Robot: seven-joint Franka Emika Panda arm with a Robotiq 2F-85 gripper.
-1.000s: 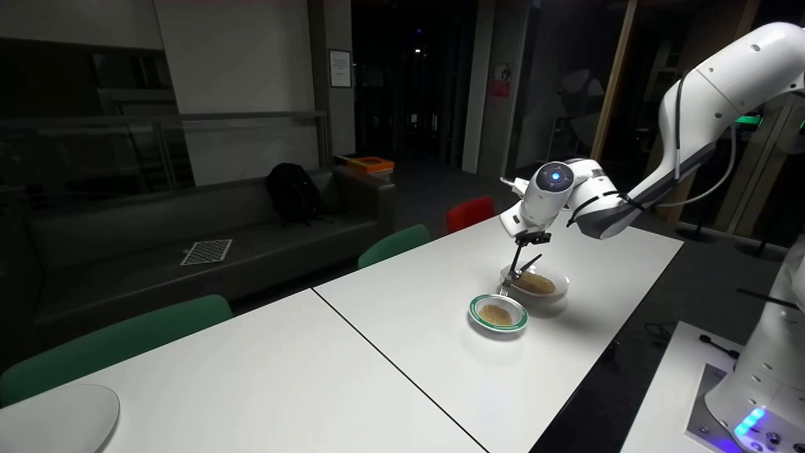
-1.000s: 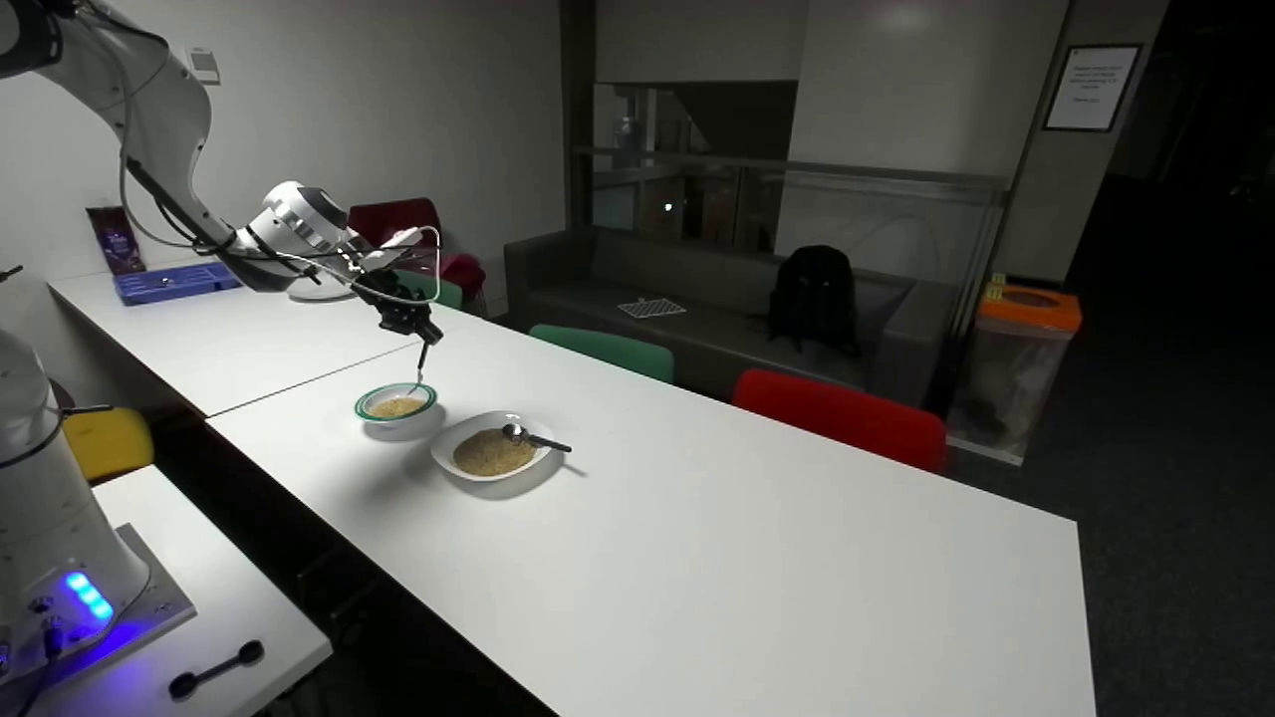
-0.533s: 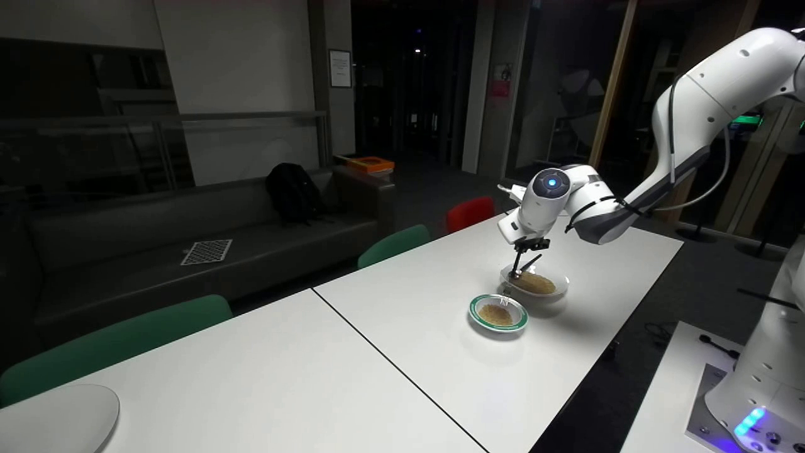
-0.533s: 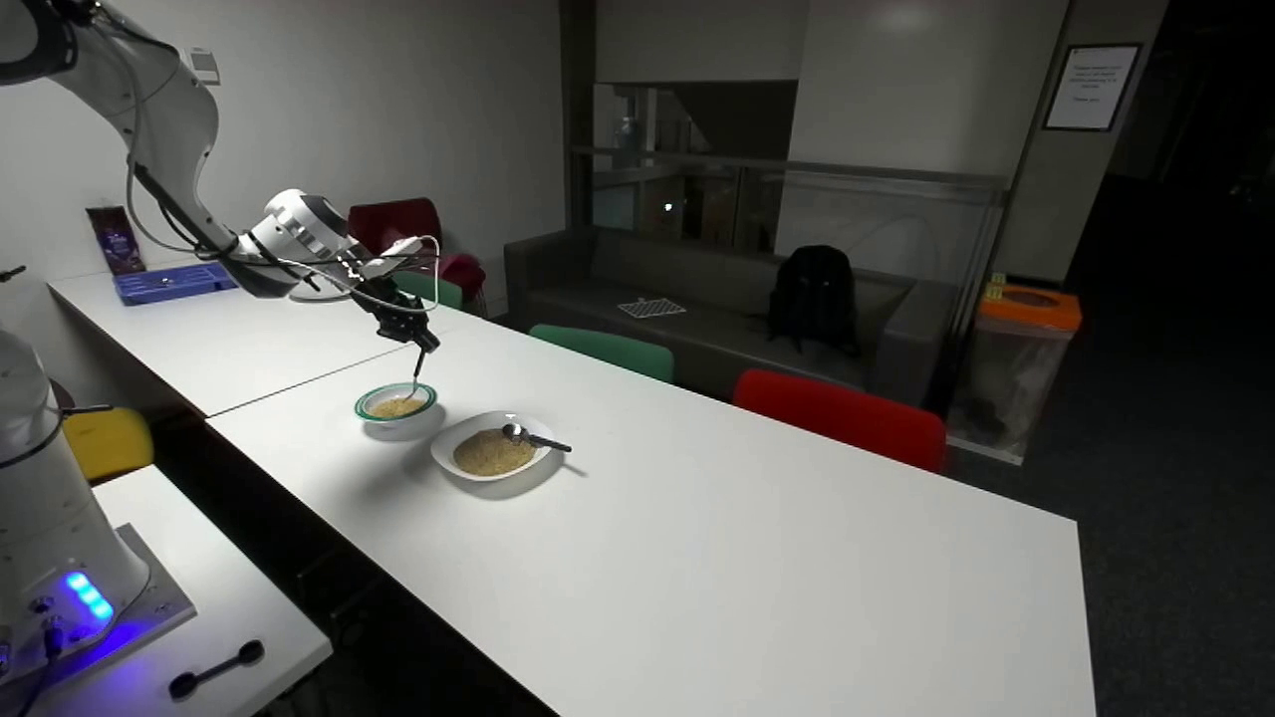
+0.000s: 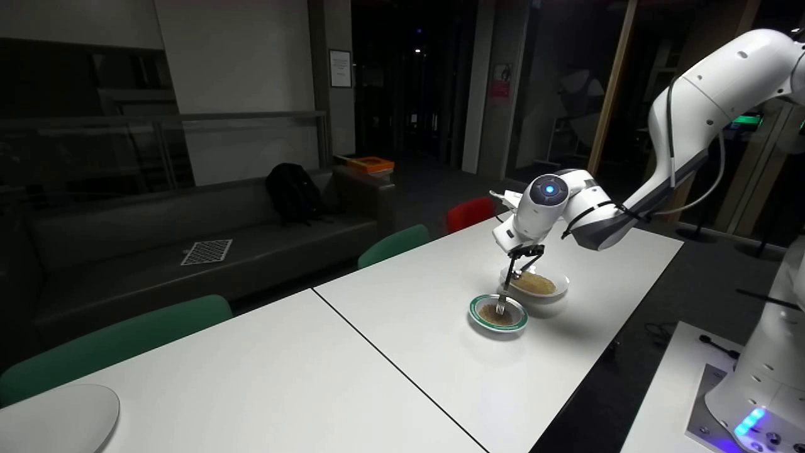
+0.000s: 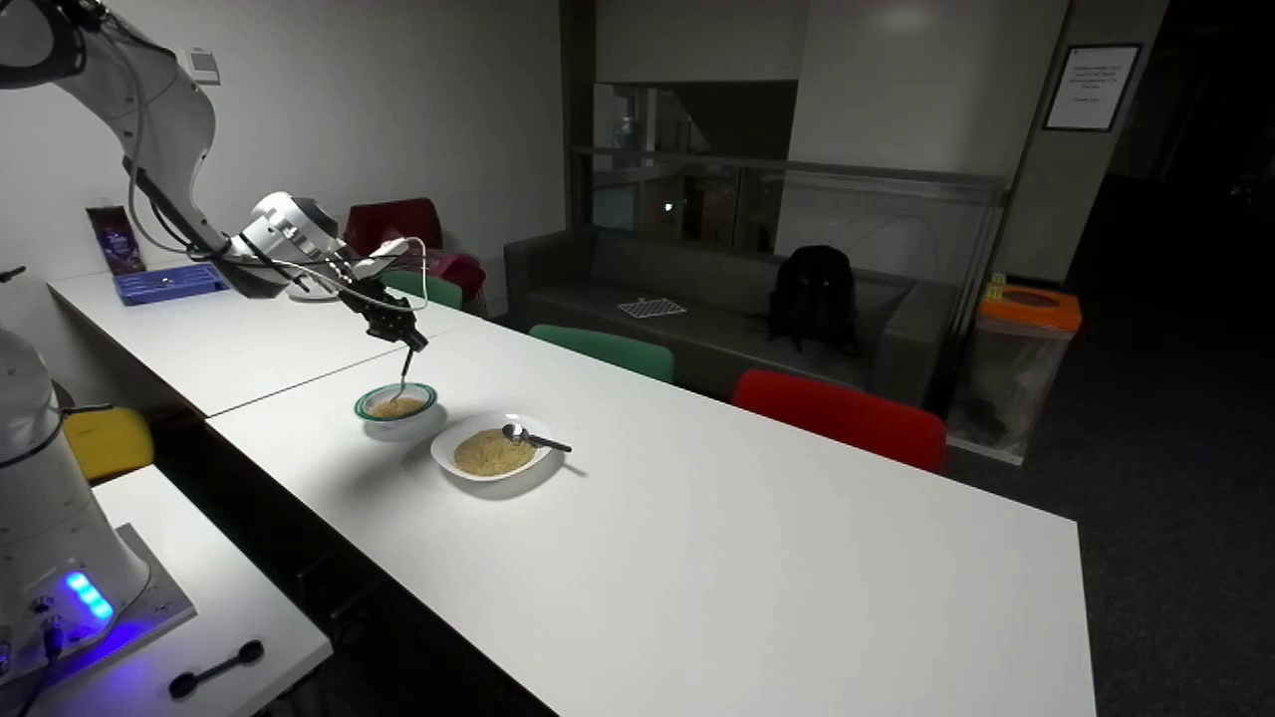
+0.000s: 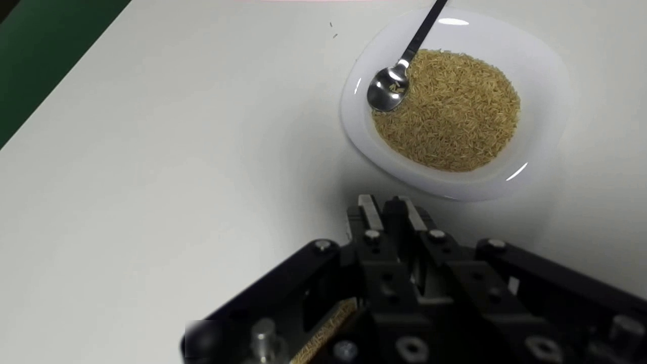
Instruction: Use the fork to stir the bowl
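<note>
My gripper (image 5: 519,253) is shut on the dark handle of the fork (image 5: 501,307), which points down with a slight tilt. The fork's silver tines are inside the green-rimmed bowl (image 5: 497,329), at the grain. The fork (image 6: 406,364) and the bowl (image 6: 394,419) also show in an exterior view, below the gripper (image 6: 413,345). In the wrist view the gripper (image 7: 388,206) has its pads close on both sides of the black handle end (image 7: 397,208). There the bowl is mostly hidden behind the gripper; a strip of its grain (image 7: 326,331) shows through.
A white dish (image 7: 548,101) of grain stands right beside the bowl, with a spoon (image 7: 388,88) resting in it, its dark handle over the rim. It also shows in both exterior views. A blue tray (image 6: 169,285) and a white plate (image 5: 63,418) lie farther along the table.
My gripper has moved down and a little toward the bowl's middle, with the fork in it. The fork's tines went from near the bowl's rim down to the grain.
</note>
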